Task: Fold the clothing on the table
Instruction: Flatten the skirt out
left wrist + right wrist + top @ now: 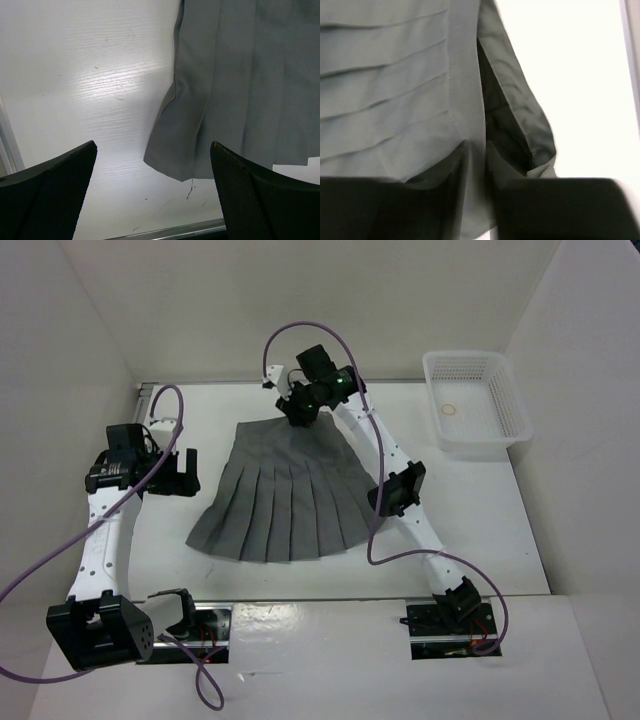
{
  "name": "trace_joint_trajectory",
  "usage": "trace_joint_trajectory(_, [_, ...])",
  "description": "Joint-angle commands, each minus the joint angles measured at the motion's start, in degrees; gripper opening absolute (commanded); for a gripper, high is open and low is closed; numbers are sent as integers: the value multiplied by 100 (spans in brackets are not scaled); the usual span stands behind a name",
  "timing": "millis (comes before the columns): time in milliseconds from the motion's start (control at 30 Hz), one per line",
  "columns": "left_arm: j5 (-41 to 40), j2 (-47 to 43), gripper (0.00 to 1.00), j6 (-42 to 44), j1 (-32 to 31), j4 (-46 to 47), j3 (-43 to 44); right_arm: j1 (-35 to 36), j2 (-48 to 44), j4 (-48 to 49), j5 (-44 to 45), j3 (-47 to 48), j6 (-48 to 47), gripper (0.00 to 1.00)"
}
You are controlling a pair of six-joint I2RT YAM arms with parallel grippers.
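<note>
White walls close round a flat matte white counter (480,540) with a thin metal rail along its near edge, where our two arm bases are bolted. Nearest us on the left, our left pincer (190,472) hangs wide open above bare counter, holding nothing. Its two dark fingers (55,195) stand far apart, and past them we see the left hem corner of the mid-grey pleated skirt of soft fabric (280,502), just beside the pincer and not touching it. The skirt lies flat in the middle of the counter, with its wide hem toward us, its pleats fanning out and its narrow waistband at the far end. Farther back, our right arm reaches along the skirt's right side to the waistband, where our right pincer (298,412) is opening on the fabric. From the wrist we see the band between two nearly meeting fingers (445,200), its end curled open. Beyond, at the far right, stands a white mesh plastic basket (480,445), well apart from the skirt.
</note>
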Motion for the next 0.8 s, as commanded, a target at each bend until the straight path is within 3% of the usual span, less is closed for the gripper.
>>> trace_joint_trajectory(0, [122,7,100,144,29,155,-41,72,233,651,736,128,417,66])
trace_joint_trajectory(33, [122,7,100,144,29,155,-41,72,313,792,955,128,592,91])
trace_joint_trajectory(200, [70,-55,100,91,29,155,-94,-200,393,1837,2729,128,1639,94])
trace_joint_trajectory(267, [8,-55,100,91,29,155,-94,-384,262,1761,2804,128,1640,94])
trace_joint_trajectory(467, [183,217,100,38,29,270,-41,-1025,-310,251,1144,67,1394,95])
trace_joint_trajectory(600, [429,682,100,38,29,331,310,-1526,-810,-251,-759,-1308,1157,95])
trace_joint_trajectory(767, [658,1359,100,-15,-40,594,828,-2195,-1689,1,-2495,-3487,1103,95])
